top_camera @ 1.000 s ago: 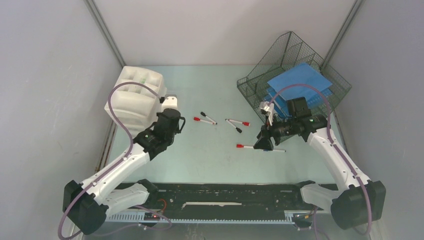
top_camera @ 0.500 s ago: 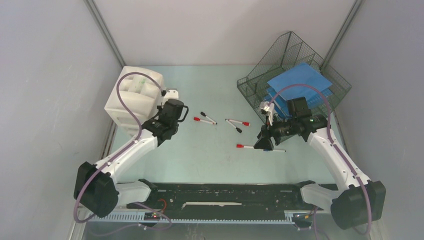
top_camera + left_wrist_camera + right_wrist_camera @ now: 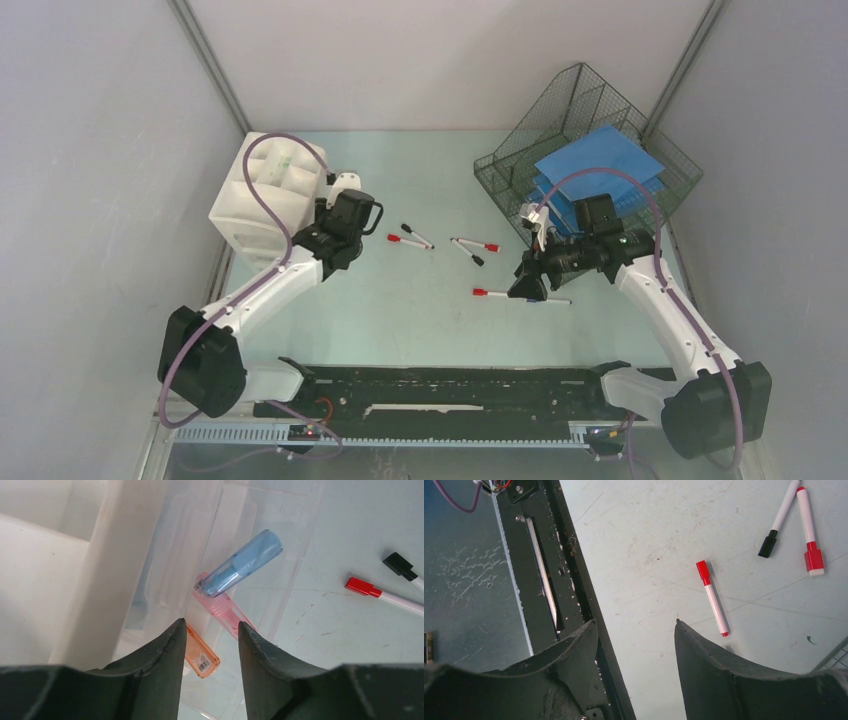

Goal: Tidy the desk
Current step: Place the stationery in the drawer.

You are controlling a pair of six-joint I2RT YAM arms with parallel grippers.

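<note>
Looking down on a large flat pale mint-green rectangular desk (image 3: 420, 325), boxed in by grey walls, with a black rail (image 3: 450, 385) along its near edge by the arm bases. At its far left corner, a white plastic drawer unit (image 3: 265, 195). At its far right corner, a dark wire-mesh tray (image 3: 590, 100) holding flat blue sheets (image 3: 600, 160).

Scattered on the bare middle:
- a red-capped white marker (image 3: 405, 241) meeting a black-capped white marker (image 3: 415, 234) at one end
- to the right of those, a second pair of markers (image 3: 472, 247), one cap red and one black
- nearer the rail, a red-capped marker (image 3: 713, 600) with a blue-capped marker next to it

As for the left gripper (image 3: 209, 625): poised over a clear plastic drawer (image 3: 260, 510) pulled out of the unit, with jaws parted by a narrow gap and gripping nothing. Inside that drawer, beyond the fingertips, a translucent blue capped tube (image 3: 245, 562) overlapping the end of a translucent pink tube (image 3: 225, 612). Beside them, an orange tube (image 3: 200, 655), partly hidden behind one finger.

As for the right gripper (image 3: 634, 625): well above the desk, roughly over the red-capped marker nearer the rail, with jaws spread wide and empty. No contact with that marker, which lies just outside the gap.
</note>
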